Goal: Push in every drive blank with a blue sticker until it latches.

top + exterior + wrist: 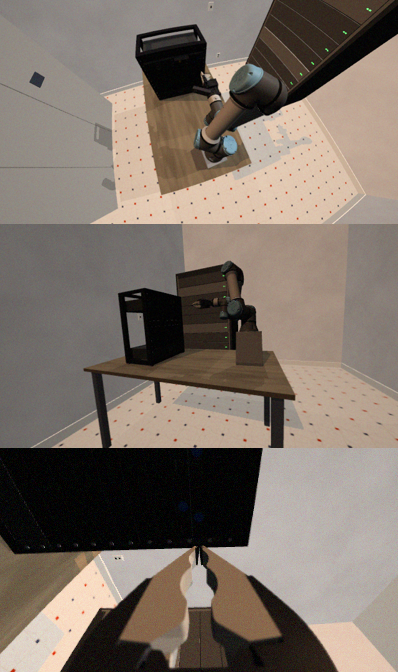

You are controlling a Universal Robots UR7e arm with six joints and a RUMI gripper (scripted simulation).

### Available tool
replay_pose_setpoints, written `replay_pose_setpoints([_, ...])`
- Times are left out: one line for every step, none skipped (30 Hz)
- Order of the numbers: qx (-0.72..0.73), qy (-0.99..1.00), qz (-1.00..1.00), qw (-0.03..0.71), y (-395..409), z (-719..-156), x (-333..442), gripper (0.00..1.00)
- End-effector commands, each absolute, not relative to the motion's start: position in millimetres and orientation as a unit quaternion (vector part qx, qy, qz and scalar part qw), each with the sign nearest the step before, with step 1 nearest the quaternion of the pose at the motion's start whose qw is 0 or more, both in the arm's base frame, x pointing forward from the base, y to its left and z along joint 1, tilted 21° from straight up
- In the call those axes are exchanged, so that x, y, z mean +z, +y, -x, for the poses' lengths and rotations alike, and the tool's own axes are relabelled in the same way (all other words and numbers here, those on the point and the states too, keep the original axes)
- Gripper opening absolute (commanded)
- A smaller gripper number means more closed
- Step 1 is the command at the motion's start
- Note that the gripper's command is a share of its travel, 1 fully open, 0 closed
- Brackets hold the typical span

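Note:
The black rack (pixel 177 74) (pixel 165 326) (pixel 100 498) stands upright on the wooden table. Its front is very dark, and single drive blanks are hard to tell apart. Three dim blue stickers show on it in the wrist view: one sticker (pixel 183 506), another sticker (pixel 199 517) just beside it, and a third sticker (pixel 197 451) at the top edge. My gripper (pixel 201 73) (pixel 192 305) (pixel 199 548) is shut and empty. Its tips point at the rack's front near one side edge; the exterior view shows a gap between them. Whether any blank is latched cannot be told.
The wooden table (pixel 174 130) (pixel 202 370) carries the rack and the arm's pedestal (pixel 249 348). A tall server cabinet (pixel 286 34) (pixel 202 320) with green lights stands beyond the table. A wall (pixel 102 46) rises behind the rack.

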State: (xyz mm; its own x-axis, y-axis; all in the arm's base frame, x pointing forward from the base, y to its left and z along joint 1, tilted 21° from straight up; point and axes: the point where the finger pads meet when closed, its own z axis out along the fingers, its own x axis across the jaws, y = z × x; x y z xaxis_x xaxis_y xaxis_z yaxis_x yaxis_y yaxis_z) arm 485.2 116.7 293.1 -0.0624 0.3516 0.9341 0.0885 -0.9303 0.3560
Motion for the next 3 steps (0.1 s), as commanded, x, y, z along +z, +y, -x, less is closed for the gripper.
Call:
replay_pose_setpoints([0.711,0.163,-0.678,0.092,115.2,-478.2,293.2,0.0])
replay_pose_setpoints([0.711,0.163,-0.678,0.092,115.2,-478.2,293.2,0.0])
replay_pose_setpoints([0.711,0.163,-0.678,0.092,115.2,-478.2,293.2,0.0])
